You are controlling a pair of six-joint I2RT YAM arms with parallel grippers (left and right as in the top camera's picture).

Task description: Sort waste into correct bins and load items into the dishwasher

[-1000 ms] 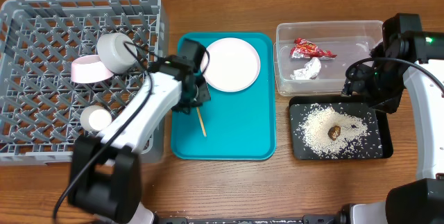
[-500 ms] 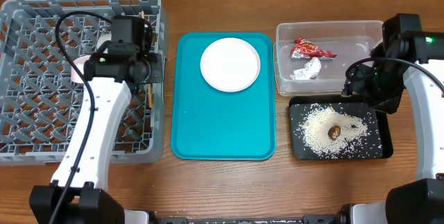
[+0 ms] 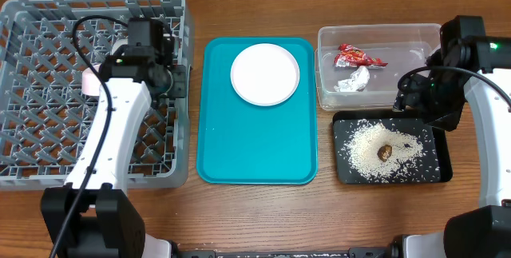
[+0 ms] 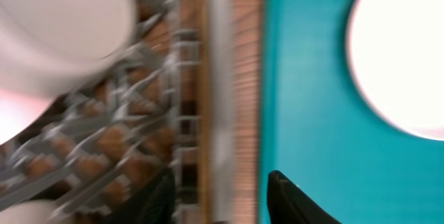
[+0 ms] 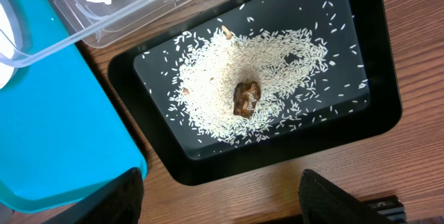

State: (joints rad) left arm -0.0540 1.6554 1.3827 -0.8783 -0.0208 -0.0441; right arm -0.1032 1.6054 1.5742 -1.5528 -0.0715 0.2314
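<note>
The grey dish rack (image 3: 48,142) stands at the left. My left gripper (image 3: 176,82) hangs over its right edge, open; in the left wrist view its fingers (image 4: 222,200) straddle the rack's rim, with a blurred thin wooden chopstick (image 4: 202,113) between them. The pink bowl (image 3: 91,82) and the white bowl (image 4: 62,16) sit in the rack, partly hidden by my arm. The white plate (image 3: 265,74) lies on the teal tray (image 3: 255,146). The clear tub (image 3: 415,34) holds the red wrapper (image 3: 359,54) and crumpled white tissue. The black tray (image 3: 435,162) holds rice (image 5: 277,50) and a brown lump (image 5: 246,99). My right gripper (image 5: 222,210) is open and empty.
The right arm (image 3: 471,58) stands at the table's right edge beside the tub and black tray. The teal tray holds only the plate. Bare wood runs along the table's front. The white cup is hidden under my left arm.
My left gripper carried the chopstick from the teal tray to the rack's right edge. The stick seen below the gripper half a second ago no longer shows overhead. The right arm is still.
</note>
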